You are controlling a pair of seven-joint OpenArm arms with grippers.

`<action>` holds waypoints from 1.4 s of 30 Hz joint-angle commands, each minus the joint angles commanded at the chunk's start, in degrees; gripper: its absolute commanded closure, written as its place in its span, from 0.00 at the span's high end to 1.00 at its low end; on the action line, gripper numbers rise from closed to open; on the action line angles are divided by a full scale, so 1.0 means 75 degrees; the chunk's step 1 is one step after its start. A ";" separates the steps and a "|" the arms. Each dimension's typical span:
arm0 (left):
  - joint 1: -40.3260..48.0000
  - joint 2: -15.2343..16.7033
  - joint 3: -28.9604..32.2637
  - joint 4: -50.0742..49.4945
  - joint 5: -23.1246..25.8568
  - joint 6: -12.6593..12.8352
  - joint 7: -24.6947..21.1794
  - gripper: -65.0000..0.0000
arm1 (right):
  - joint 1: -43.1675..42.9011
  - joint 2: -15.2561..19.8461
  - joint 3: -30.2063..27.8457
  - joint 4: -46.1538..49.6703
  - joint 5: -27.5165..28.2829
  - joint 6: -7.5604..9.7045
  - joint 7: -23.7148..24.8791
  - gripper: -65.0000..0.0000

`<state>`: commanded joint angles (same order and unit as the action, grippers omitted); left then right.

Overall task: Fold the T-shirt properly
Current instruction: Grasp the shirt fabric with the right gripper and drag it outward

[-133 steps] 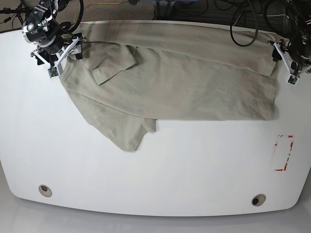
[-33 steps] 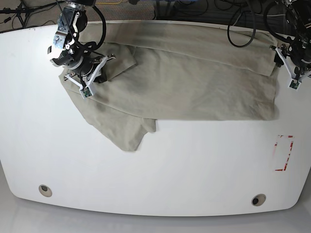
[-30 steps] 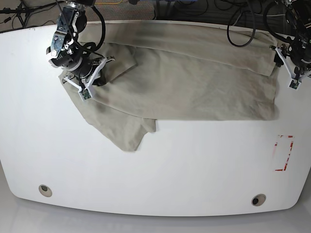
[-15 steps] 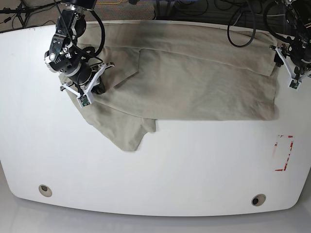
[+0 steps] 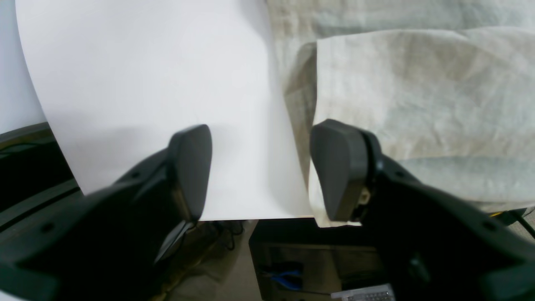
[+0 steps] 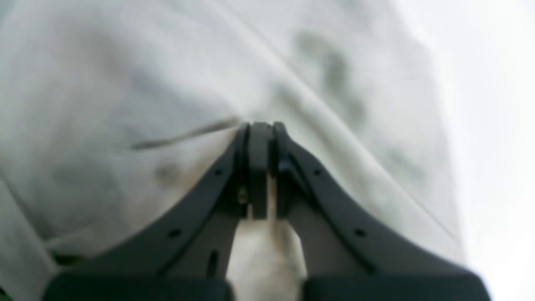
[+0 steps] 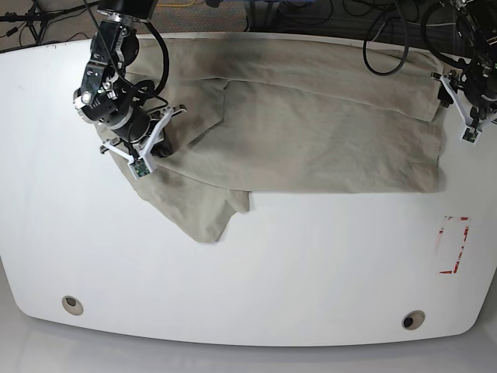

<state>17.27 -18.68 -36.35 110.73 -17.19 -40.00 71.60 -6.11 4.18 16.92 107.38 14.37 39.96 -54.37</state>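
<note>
The T-shirt (image 7: pixel 311 124) is light khaki and wrinkly, spread across the far half of the white table (image 7: pixel 311 272), with one sleeve flap (image 7: pixel 206 221) hanging toward the front. My right gripper (image 7: pixel 154 141) sits on the shirt's left part in the base view. The right wrist view shows it shut (image 6: pixel 259 129), with a pinch of the T-shirt (image 6: pixel 125 83) between its fingers. My left gripper (image 7: pixel 457 107) hovers at the shirt's right edge. In the left wrist view it is open (image 5: pixel 263 171), one finger over bare table, the other finger (image 5: pixel 338 167) over the T-shirt's hem (image 5: pixel 418 96).
A red rectangle mark (image 7: pixel 453 245) lies on the table's right side. Two round holes (image 7: pixel 71 305) (image 7: pixel 412 319) sit near the front edge. Black cables (image 7: pixel 388 31) run along the far edge behind the shirt.
My right arm moved from the shirt's far-left corner onto the cloth, then toward the front and slightly right, dragging the pinched fabric and shifting the sleeve fold. The left arm stayed still.
</note>
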 joint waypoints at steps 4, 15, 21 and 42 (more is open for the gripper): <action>0.0000 0.0012 0.0000 0.0000 0.0000 0.0000 0.0012 0.59 | 0.0105 -0.0012 -0.0012 0.0000 0.0000 0.0000 0.0012 0.00; 0.0012 0.0012 0.0000 0.0000 0.0000 0.0000 0.0012 0.59 | 0.0340 0.0000 0.0000 -0.0387 -0.0082 -0.0059 0.0012 0.14; 0.0012 0.0012 0.0000 0.0000 0.0000 0.0000 0.0012 0.59 | 0.0352 0.0035 0.0023 -0.0399 -0.0082 -0.0070 0.0012 0.54; -0.1254 0.0023 0.0000 0.0023 -0.0023 0.0000 0.0035 0.59 | 0.2684 0.1196 0.0305 -0.3786 -0.0082 -0.0656 0.0961 0.71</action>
<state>7.87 -18.51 -36.35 110.90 -17.36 -40.00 71.87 14.02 13.14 19.21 78.99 13.76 35.03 -47.16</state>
